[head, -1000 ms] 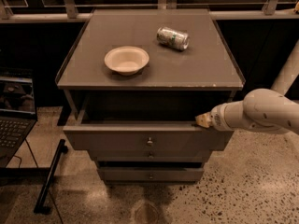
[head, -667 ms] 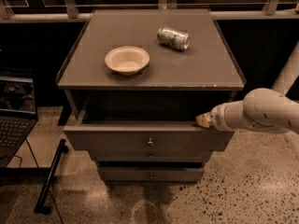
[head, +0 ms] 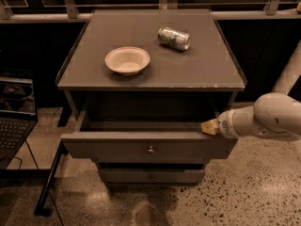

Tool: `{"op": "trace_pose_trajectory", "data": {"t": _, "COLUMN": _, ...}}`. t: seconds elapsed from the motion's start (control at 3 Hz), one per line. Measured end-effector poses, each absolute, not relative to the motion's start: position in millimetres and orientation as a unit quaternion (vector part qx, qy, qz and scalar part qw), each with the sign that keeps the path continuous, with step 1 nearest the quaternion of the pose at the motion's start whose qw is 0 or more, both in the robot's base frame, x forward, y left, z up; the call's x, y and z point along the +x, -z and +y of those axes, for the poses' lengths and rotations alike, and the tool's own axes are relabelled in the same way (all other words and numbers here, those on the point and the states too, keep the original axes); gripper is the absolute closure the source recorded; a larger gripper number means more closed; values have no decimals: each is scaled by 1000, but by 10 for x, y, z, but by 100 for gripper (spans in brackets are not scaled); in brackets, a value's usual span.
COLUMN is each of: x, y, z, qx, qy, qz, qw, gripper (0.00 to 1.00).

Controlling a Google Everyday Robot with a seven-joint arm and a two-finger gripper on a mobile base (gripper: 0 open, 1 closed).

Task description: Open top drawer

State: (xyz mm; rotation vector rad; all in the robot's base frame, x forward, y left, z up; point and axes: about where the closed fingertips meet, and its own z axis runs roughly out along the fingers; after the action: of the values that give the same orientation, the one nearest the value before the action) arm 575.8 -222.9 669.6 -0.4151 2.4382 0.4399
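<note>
Well, the top drawer stands pulled out from the grey-brown cabinet, at about 6 o'clock from the middle of the view. Its flat front sticks out past the cabinet top. A dark gap shows behind the front, too dark to see inside. A small round metal knob sits in the middle of the front. The gripper is at 3 o'clock, right at the drawer's top edge near its right corner. I cannot tell if the claw is clamped or let go. The fat white arm behind it comes in from the right side. In front of the drawer, at 6 o'clock, the speckled floor is bare, so there is room there. At 9 o'clock a laptop sits near the cabinet's left side. A thin black bar slants down to the floor at 8 o'clock, just beside the drawer's left corner. Below the top drawer a shorter drawer is shut. On the cabinet top a round pale bowl sits at 11 o'clock. A shiny can lies on its side at 1 o'clock, apart from the bowl. The top is flat and smooth, with a low raised rim along its sides.
</note>
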Motion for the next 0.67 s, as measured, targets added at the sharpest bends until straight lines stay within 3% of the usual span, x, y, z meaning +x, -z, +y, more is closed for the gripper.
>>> {"op": "trace_pose_trajectory", "data": {"t": 0.67, "x": 5463, "y": -6684, "z": -2326, "qx": -142, "qy": -193, "qz": 928, "qw": 287, "gripper": 100}}
